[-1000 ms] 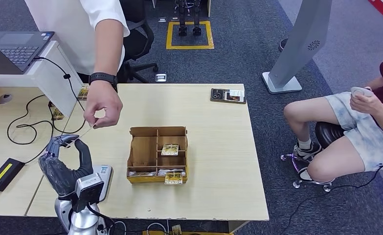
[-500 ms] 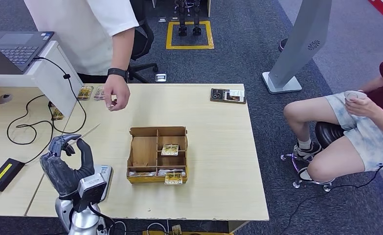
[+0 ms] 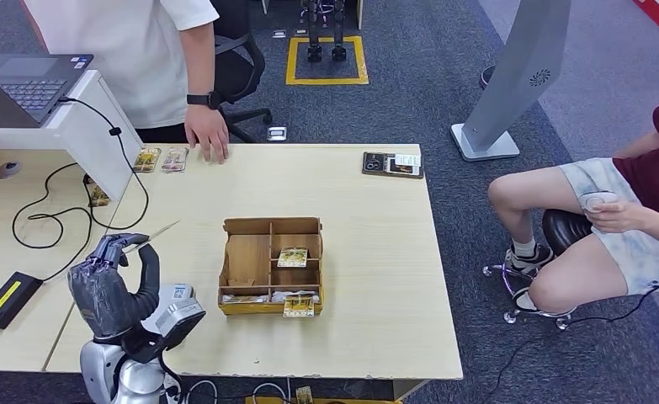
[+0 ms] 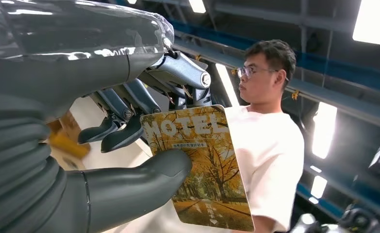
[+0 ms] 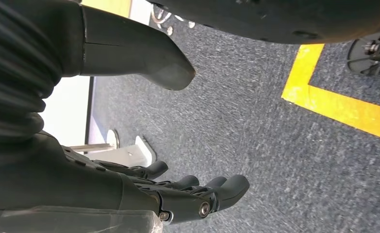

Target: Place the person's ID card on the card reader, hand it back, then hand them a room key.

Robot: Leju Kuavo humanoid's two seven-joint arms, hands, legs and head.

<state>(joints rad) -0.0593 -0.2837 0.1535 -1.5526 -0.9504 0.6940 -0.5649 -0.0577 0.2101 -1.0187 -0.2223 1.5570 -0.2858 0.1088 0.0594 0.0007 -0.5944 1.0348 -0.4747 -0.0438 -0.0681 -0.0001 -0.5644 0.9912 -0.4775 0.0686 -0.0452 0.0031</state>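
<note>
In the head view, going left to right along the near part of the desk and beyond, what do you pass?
Black device with a yellow strip → left robot hand holding a card → wooden organizer → seated person.

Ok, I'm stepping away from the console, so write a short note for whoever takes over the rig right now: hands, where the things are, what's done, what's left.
Left hand: raised over the table's left edge, pinching a card printed MOTEL between thumb and fingers.
Right hand: hanging over the floor, fingers apart, holding nothing.
Card reader: on the table just beside the left hand, nothing seen on it.
Wooden box: mid-table, with more cards in its compartments.
Person's hand: resting on the table's far edge, not touching the card.
Done: card is in the hand.
Left: by the task, place it on the reader, hand it back, then hand over a room key.
</note>
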